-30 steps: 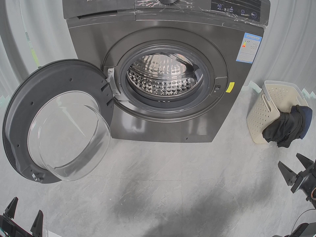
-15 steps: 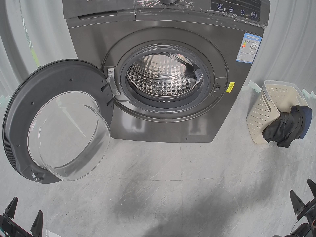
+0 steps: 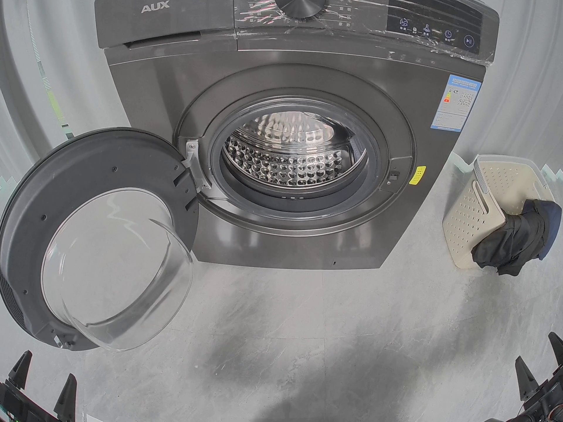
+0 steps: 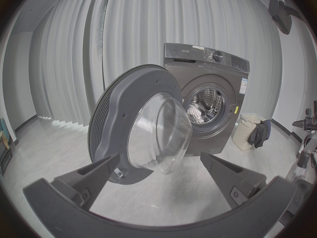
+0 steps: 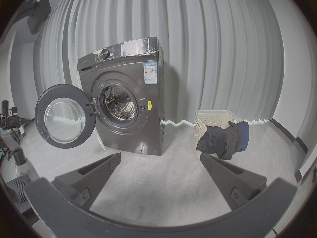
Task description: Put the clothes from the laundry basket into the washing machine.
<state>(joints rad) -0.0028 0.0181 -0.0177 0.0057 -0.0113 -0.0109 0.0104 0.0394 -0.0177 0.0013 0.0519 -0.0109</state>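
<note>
The clothes (image 3: 516, 241) hang over the basket (image 3: 466, 221) rim, ahead of the right gripper (image 3: 534, 348), spread and empty, much nearer than the left gripper (image 3: 48, 366), also spread.

Bare floor (image 3: 352, 335) lies open before me up to the drum mouth (image 3: 296, 147) at 12 o'clock; the swung-open door (image 3: 76, 171) stands in my way at 10 o'clock

Grey washer (image 3: 146, 95), upright. Round door (image 3: 70, 171) swung wide open on its left side, steel drum (image 3: 293, 159) exposed. Cream perforated basket (image 3: 469, 218) near its right; dark clothes (image 3: 516, 241) draped over the rim.
</note>
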